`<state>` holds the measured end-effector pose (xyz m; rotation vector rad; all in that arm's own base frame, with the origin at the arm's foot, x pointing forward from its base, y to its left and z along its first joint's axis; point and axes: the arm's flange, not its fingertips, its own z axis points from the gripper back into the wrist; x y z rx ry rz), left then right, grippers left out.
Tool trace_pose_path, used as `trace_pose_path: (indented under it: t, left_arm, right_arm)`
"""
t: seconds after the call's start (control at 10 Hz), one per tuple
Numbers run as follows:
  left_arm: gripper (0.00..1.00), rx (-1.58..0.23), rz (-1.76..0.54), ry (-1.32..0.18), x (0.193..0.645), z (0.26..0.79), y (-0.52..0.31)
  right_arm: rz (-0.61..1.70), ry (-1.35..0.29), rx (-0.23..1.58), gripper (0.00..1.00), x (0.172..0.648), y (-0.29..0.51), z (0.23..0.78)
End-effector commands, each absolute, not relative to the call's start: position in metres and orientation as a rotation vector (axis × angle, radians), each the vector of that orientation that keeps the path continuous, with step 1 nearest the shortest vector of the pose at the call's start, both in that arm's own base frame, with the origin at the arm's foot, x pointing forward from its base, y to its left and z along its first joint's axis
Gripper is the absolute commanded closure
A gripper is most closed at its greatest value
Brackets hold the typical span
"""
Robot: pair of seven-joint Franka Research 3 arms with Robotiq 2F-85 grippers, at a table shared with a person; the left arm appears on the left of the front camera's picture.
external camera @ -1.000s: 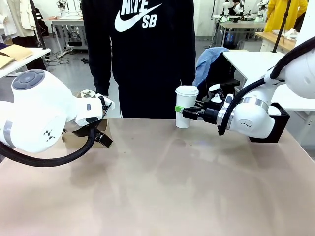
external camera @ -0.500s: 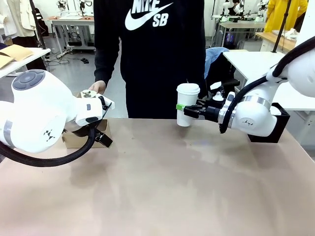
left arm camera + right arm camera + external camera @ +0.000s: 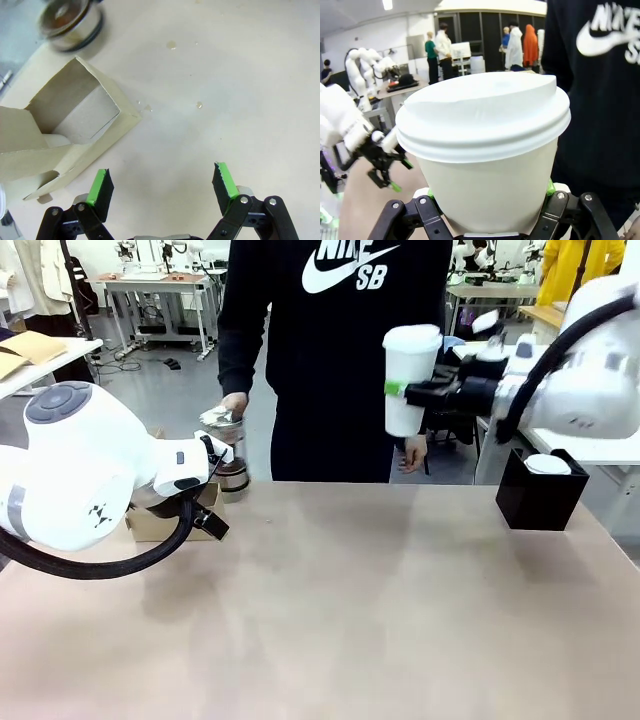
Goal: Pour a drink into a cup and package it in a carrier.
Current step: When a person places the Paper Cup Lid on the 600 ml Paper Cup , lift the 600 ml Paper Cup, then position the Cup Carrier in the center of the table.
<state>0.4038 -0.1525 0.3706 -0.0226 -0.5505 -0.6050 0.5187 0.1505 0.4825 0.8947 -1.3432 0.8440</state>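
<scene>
The tall white cup [image 3: 408, 380], capped with a white lid, hangs high above the table's far right with my right gripper [image 3: 398, 390] shut on its side. In the right wrist view the cup [image 3: 485, 150] sits between the green pads [image 3: 550, 187]. A person's hand [image 3: 236, 403] holds a clear glass jar [image 3: 230, 450] with a metal-rimmed top at the far left edge; the dark drink [image 3: 235, 480] fills its bottom. My left gripper [image 3: 162, 182] stands open over bare table beside the brown cardboard carrier [image 3: 75, 120], with the jar [image 3: 70, 22] blurred beyond it.
A black box [image 3: 540, 502] holding a white lid [image 3: 548, 464] stands at the far right edge. The left arm's big white body [image 3: 80, 480] covers part of the carrier [image 3: 150, 528]. A few drops [image 3: 171, 45] lie on the tabletop. The person stands across the far edge.
My right gripper has lifted the cup well up and a little right. The person stepped right and moved the jar a little right along the far left edge. The left arm has not moved.
</scene>
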Motion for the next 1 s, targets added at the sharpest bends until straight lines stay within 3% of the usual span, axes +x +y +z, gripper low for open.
trace_pose_path:
  t: [0.0,0.4,0.5,0.9]
  left_arm:
    - [0.0,-0.024,-0.604,-0.55,0.404,0.37,-0.152]
    - [0.0,-0.024,-0.604,-0.55,0.404,0.37,-0.152]
    - [0.0,-0.024,-0.604,-0.55,0.404,0.37,-0.152]
    - [0.0,-0.024,-0.604,-0.55,0.404,0.37,-0.152]
  right_arm:
    - [0.845,-1.312,0.927,0.19,0.487,0.135,0.523]
    - [0.817,-1.286,1.019,0.19,0.47,0.135,0.552]
    - [0.847,-1.346,0.949,0.19,0.47,0.131,0.555]
    - [0.847,-1.346,0.949,0.19,0.47,0.131,0.555]
